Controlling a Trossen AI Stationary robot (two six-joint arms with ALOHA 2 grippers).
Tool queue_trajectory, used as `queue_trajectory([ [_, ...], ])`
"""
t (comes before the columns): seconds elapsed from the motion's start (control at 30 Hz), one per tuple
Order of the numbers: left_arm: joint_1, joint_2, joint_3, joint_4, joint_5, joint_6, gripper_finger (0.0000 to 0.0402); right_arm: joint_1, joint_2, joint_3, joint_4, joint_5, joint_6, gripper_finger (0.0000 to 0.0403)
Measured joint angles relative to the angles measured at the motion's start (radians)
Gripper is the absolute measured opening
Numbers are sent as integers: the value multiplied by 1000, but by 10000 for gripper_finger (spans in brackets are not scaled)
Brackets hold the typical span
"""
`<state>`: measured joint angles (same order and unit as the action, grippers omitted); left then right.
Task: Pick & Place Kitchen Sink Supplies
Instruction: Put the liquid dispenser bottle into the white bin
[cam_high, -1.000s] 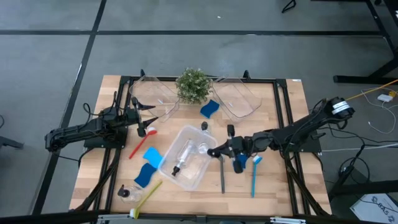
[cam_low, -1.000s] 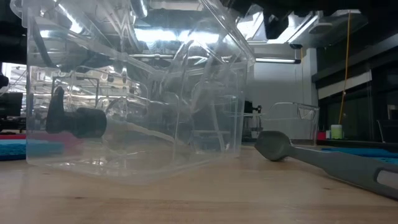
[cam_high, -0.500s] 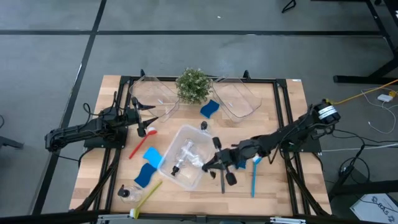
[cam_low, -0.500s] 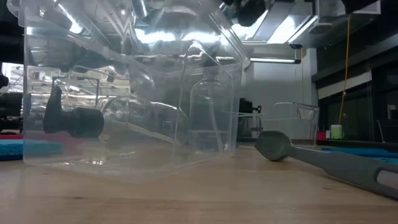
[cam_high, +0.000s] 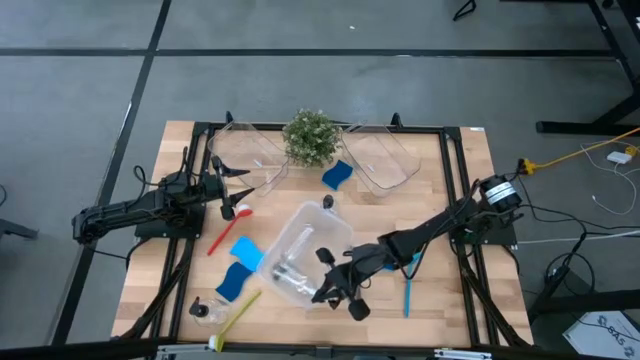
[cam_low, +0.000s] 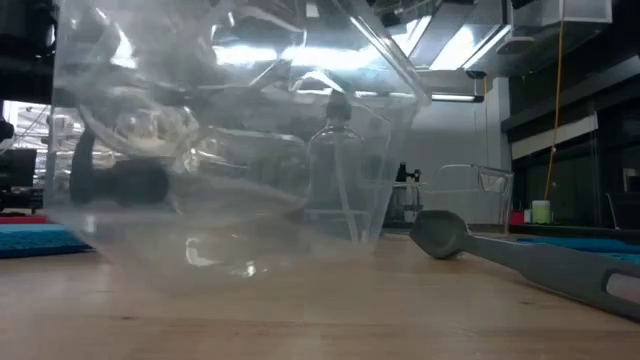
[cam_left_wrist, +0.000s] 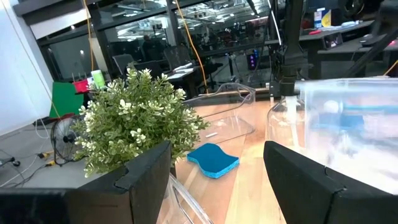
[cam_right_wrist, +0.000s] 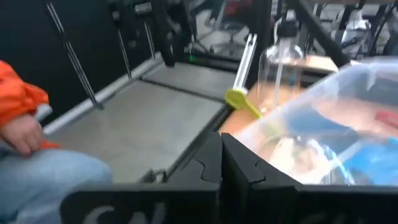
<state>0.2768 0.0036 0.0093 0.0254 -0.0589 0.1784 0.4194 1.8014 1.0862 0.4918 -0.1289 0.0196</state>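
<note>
- While the left arm waits at the tabletop's (cam_high: 455, 170) left edge, its left end effector (cam_high: 232, 200) stands with fingers apart, holding nothing, just beside the red brush (cam_high: 225, 227).
- The right end effector (cam_high: 335, 290) has its fingers pressed together against the near corner of the clear bin (cam_high: 305, 240) in the tabletop's middle; whether it touches the bin cannot be told.
- Inside the clear bin lies a pump bottle (cam_low: 130, 185) on its side, black top pointing away from the right end effector.
- Left of the clear bin lie two blue sponges (cam_high: 241, 265), one just beside the other.
- A yellow-green brush (cam_high: 235, 318) and a second pump bottle (cam_high: 203, 311) lie near the front edge, below those sponges.
- Beyond the clear bin, a third sponge (cam_high: 338, 175) rests beside the potted plant (cam_high: 310, 136), between two more empty bins (cam_high: 382, 155) at the back.
- A small bottle (cam_high: 327, 203) stands upright at the clear bin's far edge.
- Right of the clear bin, a blue brush (cam_high: 409, 285) lies partly under the right arm; the grey brush (cam_low: 520, 258) lies flat on the wood in the low view.
- The right wrist view shows a person's hand (cam_right_wrist: 22, 134) and orange sleeve beyond the tabletop.
</note>
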Motion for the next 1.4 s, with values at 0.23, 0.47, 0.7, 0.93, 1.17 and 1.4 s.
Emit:
queue_trajectory([
  [0.23,0,0,0,1,0,0,251,-7,-50,62,-128,28,-68,2],
  [0.47,0,0,0,-2,0,0,251,-23,-145,180,-476,86,-146,2],
  [0.7,0,0,0,0,0,0,251,34,-235,190,-663,86,-170,3],
  [0.93,0,1,0,0,0,0,251,149,-292,190,-765,173,-227,3],
  [1.17,0,1,0,0,0,0,251,174,-284,112,-571,190,-315,13],
  [1.4,0,1,0,0,0,0,251,155,-233,100,-462,199,-324,106],
])
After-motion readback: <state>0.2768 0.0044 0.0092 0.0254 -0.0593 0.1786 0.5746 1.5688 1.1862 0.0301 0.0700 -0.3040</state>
